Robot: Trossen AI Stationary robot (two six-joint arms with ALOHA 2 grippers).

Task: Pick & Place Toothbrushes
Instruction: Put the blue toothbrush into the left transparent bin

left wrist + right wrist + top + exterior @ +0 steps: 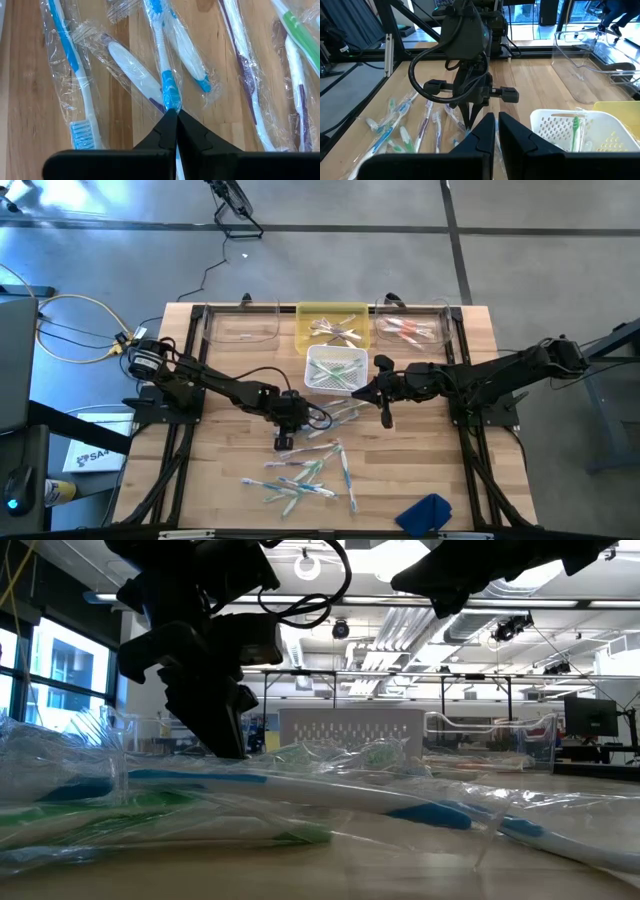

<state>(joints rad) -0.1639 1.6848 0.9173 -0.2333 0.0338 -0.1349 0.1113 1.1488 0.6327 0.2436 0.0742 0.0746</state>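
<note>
Toothbrushes (300,475), each sealed in a crinkly clear wrapper, right under the left hand (173,112), clenched tip to tip and pressed down on the blue neck of one blue-and-white brush (169,90); unclear whether brush or film is truly pinched or only touched. Around that fingertip, neighbours lying close and crossing: a white handle, another blue one, a purple-striped one, a green one at the edge of the heap. Light, stiff little sticks by the look of them, but slippery in their film and apt to slide or drag a neighbour along; probably best taken across the narrow neck or mid-handle, square to its length, away from overlapping wrappers and never by loose film alone. Farther out, the loose scatter spread over the near middle of the wooden tabletop (420,470). Beyond it, the right hand (496,120), fingers all but together and carrying nothing, hovering just beside the white basket (547,127) with green brushes already inside. Along the far edge, a yellow tray (305,315) between two clear trays, brushes in the yellow one and the right-hand clear one. Blue cloth (427,511) off at the near right corner
</note>
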